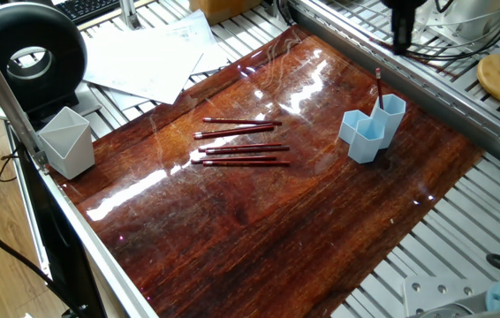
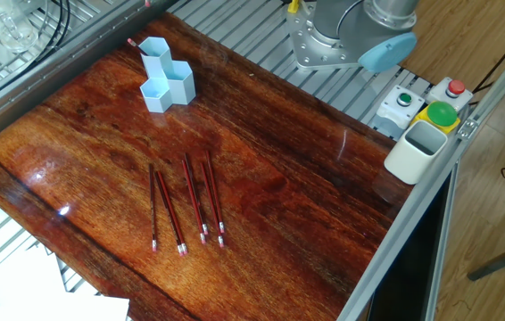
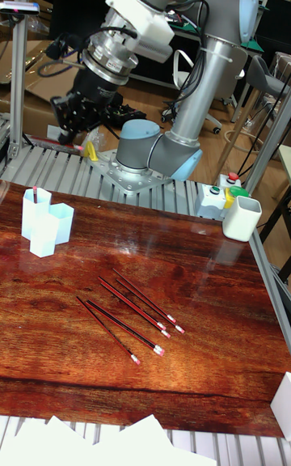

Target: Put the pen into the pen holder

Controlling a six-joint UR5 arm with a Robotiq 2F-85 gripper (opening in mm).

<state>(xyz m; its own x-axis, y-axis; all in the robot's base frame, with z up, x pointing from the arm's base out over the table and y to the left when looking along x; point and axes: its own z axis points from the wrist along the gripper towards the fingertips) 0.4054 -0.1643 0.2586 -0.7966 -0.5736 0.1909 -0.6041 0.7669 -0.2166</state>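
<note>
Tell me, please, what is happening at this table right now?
A UR5 arm is sorting pens into the light blue pen holder. One pen already stands in the tallest tube, tilted, its end sticking out. The gripper hangs above the holder with a pen in it; it is closed on the pen. Five more pens lie side by side on the wooden table, apart from the holder, not yet picked up.
</note>
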